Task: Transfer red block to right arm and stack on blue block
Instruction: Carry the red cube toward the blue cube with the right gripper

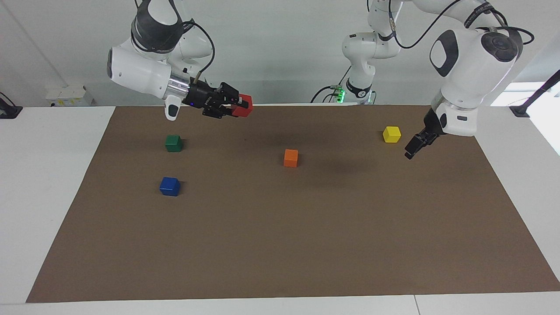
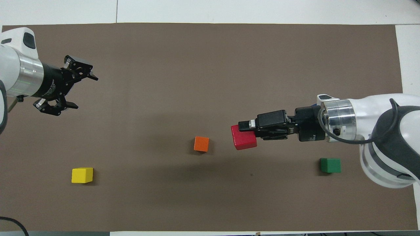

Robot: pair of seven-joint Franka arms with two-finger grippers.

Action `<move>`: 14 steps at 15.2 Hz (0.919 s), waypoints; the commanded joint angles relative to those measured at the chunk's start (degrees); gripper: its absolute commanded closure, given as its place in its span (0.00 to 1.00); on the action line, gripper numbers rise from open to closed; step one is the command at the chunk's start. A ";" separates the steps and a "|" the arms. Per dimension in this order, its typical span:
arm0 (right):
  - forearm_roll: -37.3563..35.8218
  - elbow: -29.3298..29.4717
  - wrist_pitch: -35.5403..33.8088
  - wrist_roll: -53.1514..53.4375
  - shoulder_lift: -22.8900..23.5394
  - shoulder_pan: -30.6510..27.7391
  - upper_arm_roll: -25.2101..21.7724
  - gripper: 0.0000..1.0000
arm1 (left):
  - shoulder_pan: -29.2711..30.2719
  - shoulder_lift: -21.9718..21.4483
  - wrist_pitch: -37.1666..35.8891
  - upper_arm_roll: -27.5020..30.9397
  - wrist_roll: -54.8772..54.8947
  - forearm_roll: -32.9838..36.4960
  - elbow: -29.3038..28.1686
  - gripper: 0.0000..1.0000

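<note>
My right gripper (image 1: 236,106) is shut on the red block (image 1: 244,107) and holds it in the air over the mat, between the orange block and the green block; the overhead view shows the gripper (image 2: 245,130) and the red block (image 2: 244,141) too. The blue block (image 1: 169,186) sits on the mat toward the right arm's end, farther from the robots than the green block. In the overhead view the right arm's wrist hides it. My left gripper (image 1: 412,151) is open and empty, raised over the mat close to the yellow block, and it also shows in the overhead view (image 2: 84,92).
A green block (image 1: 173,143) (image 2: 330,165), an orange block (image 1: 291,158) (image 2: 201,144) and a yellow block (image 1: 391,134) (image 2: 82,175) lie on the brown mat (image 1: 306,245). White table shows around the mat.
</note>
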 commanded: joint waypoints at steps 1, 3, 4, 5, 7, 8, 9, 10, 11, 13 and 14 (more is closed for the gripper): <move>-13.27 3.59 -1.77 3.06 0.43 -0.59 0.53 1.00 | 1.60 2.71 -2.85 -0.51 4.02 2.21 4.89 0.00; -22.84 3.94 -1.60 3.50 0.34 -0.59 0.53 1.00 | 1.51 3.86 -7.92 -0.78 6.81 3.44 7.11 0.00; -27.42 4.38 -1.25 3.51 0.60 -0.59 0.53 1.00 | 1.51 3.60 -10.65 -0.87 10.49 3.36 7.11 0.00; -31.73 4.38 -0.90 3.59 0.69 -0.59 0.61 1.00 | 1.59 2.90 -11.46 -0.69 13.83 3.01 6.50 0.00; -39.73 4.21 1.73 5.34 0.87 -0.68 0.61 1.00 | 1.68 0.36 -11.73 -0.69 15.62 2.92 4.31 0.00; -43.34 3.94 2.96 5.53 1.22 -1.38 0.61 1.00 | 1.16 -0.87 -11.64 -0.69 15.27 2.92 3.17 0.00; -45.90 3.51 3.84 5.53 1.57 -2.69 0.79 1.00 | 0.81 -2.10 -11.12 -0.69 15.18 2.92 0.89 0.00; -47.14 2.98 4.90 5.44 2.61 -3.48 0.79 1.00 | 0.63 -3.16 -10.94 -0.69 14.83 2.92 -0.52 0.00; -48.28 2.80 6.47 5.53 3.93 -3.93 0.79 1.00 | 0.02 -3.60 -10.94 -0.69 14.92 2.92 -0.62 0.00; -51.53 2.54 10.69 5.53 7.18 -6.38 0.79 1.00 | 0.36 -5.35 -11.37 -0.69 15.88 2.92 -2.28 0.00; -51.98 1.75 13.75 5.53 8.85 -7.35 0.79 1.00 | 0.54 -8.67 -10.86 -0.52 15.71 2.92 -4.99 0.00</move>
